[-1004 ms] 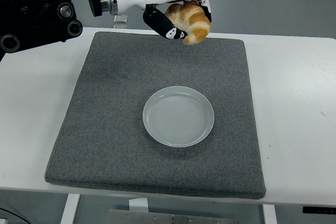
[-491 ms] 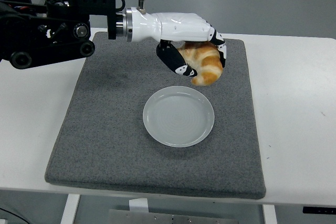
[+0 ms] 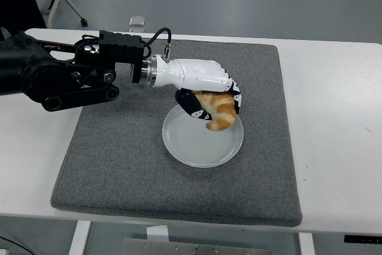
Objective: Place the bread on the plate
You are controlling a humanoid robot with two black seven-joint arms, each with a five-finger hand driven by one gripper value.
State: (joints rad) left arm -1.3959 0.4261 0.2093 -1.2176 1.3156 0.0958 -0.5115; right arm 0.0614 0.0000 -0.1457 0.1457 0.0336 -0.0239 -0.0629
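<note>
A golden-brown croissant-like bread (image 3: 218,112) is held in my left hand (image 3: 209,97), whose white-backed, black-tipped fingers curl around it. The hand hangs over the far part of the white round plate (image 3: 197,144), which lies in the middle of the grey mat (image 3: 119,147). The bread's lower tip is just above or touching the plate; I cannot tell which. My black left arm (image 3: 65,76) reaches in from the left edge. The right arm is out of view.
The grey mat covers most of the white table (image 3: 334,117). A small clear object (image 3: 137,23) stands at the table's far edge behind the mat. Grey floor lies beyond the table.
The left hand has carried the bread from high above the mat's far edge down and toward me, and now holds it low over the plate.
</note>
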